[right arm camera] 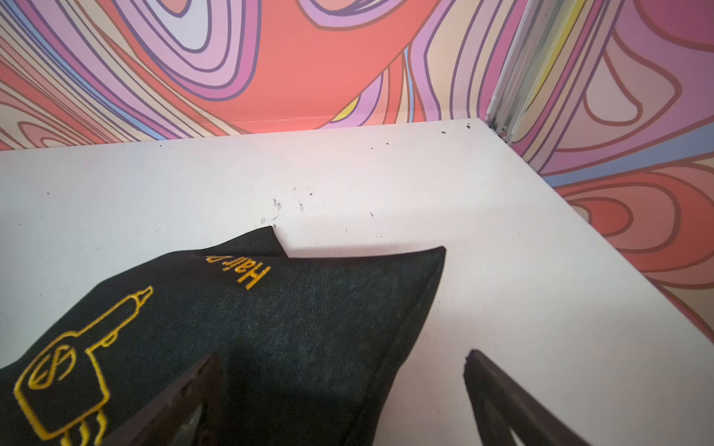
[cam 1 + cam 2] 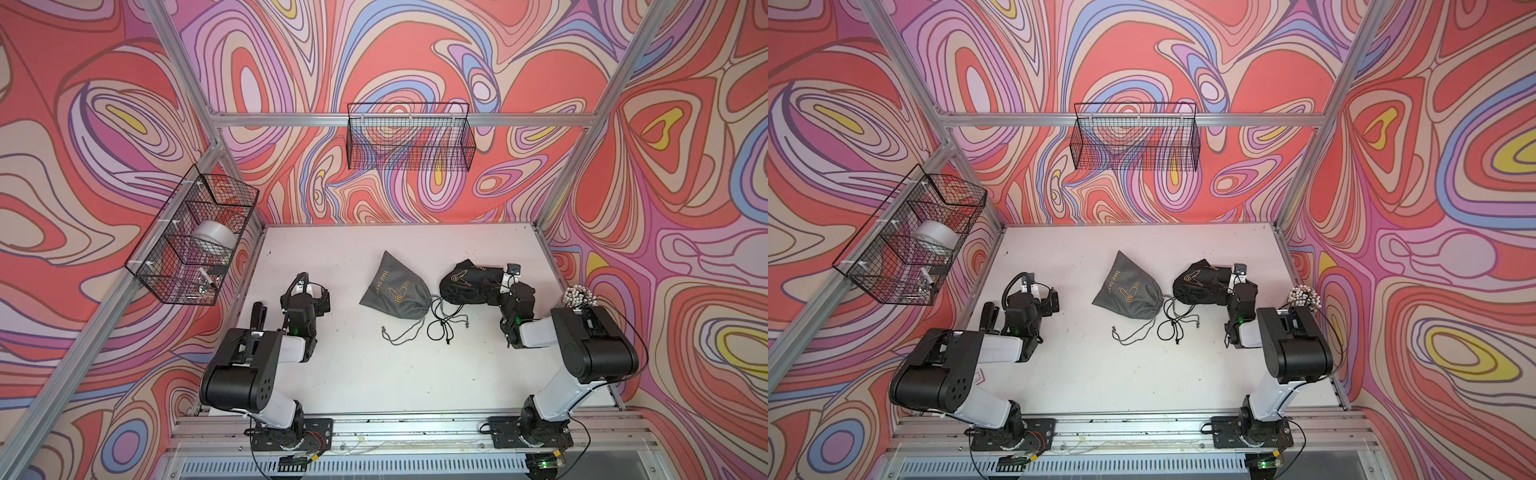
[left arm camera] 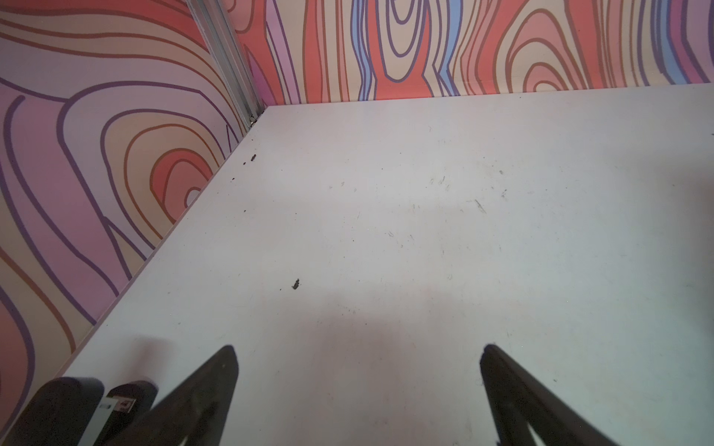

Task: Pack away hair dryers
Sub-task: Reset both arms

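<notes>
Lowest in both top views: left arm and right arm, bolted to aluminium rail. Mid-frame on scuffed white table: grey pouch, black pouch, gold print, cords tangled between. Swirl-patterned walls; wire basket upper centre.

Left wrist view: left gripper spread wide above table.

Right wrist view: right gripper spread wide, black pouch corner between fingers; legible "Hair D". Whereabouts of hair dryers: hidden, cannot tell.
</notes>
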You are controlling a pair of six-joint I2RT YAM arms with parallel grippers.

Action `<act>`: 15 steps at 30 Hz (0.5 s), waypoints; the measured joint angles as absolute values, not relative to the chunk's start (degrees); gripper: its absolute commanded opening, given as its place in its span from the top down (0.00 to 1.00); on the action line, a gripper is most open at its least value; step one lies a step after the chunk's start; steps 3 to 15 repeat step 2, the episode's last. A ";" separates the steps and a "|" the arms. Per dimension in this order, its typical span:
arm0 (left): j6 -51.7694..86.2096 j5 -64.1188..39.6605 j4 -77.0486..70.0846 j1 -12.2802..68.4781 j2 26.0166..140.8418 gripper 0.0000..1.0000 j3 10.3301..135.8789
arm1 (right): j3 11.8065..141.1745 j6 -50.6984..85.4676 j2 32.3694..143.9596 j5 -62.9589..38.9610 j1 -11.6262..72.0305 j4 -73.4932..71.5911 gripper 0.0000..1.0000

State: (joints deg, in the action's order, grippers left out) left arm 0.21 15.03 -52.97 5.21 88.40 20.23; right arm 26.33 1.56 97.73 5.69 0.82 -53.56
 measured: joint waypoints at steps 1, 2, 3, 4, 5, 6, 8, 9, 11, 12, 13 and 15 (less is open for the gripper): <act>0.21 15.03 -52.97 5.21 88.40 0.00 20.23 | 26.33 1.56 97.73 5.69 0.82 -53.58 0.02; 0.21 15.03 -52.97 5.21 88.40 0.00 20.23 | 26.33 1.56 97.73 5.69 0.82 -53.58 0.02; 0.21 15.03 -52.97 5.21 88.40 0.00 20.23 | 26.33 1.56 97.73 5.69 0.82 -53.58 0.02; 0.21 15.03 -52.97 5.21 88.40 0.00 20.23 | 26.33 1.56 97.73 5.69 0.82 -53.58 0.02; 0.21 15.03 -52.97 5.21 88.40 0.00 20.23 | 26.33 1.56 97.73 5.69 0.82 -53.58 0.02; 0.21 15.03 -52.97 5.21 88.40 0.00 20.23 | 26.33 1.56 97.73 5.69 0.82 -53.58 0.02; 0.21 15.03 -52.97 5.21 88.40 0.00 20.23 | 26.33 1.56 97.73 5.69 0.82 -53.58 0.02; 0.21 15.03 -52.97 5.21 88.40 0.00 20.23 | 26.33 1.56 97.73 5.69 0.82 -53.58 0.02; 0.21 15.03 -52.97 5.21 88.40 0.00 20.23 | 26.33 1.56 97.73 5.69 0.82 -53.58 0.02; 0.21 15.03 -52.97 5.21 88.40 0.00 20.23 | 26.33 1.56 97.73 5.69 0.82 -53.58 0.02; 0.21 15.03 -52.97 5.21 88.40 0.00 20.23 | 26.33 1.56 97.73 5.69 0.82 -53.58 0.02; 0.21 15.03 -52.97 5.21 88.40 0.00 20.23 | 26.33 1.56 97.73 5.69 0.82 -53.58 0.02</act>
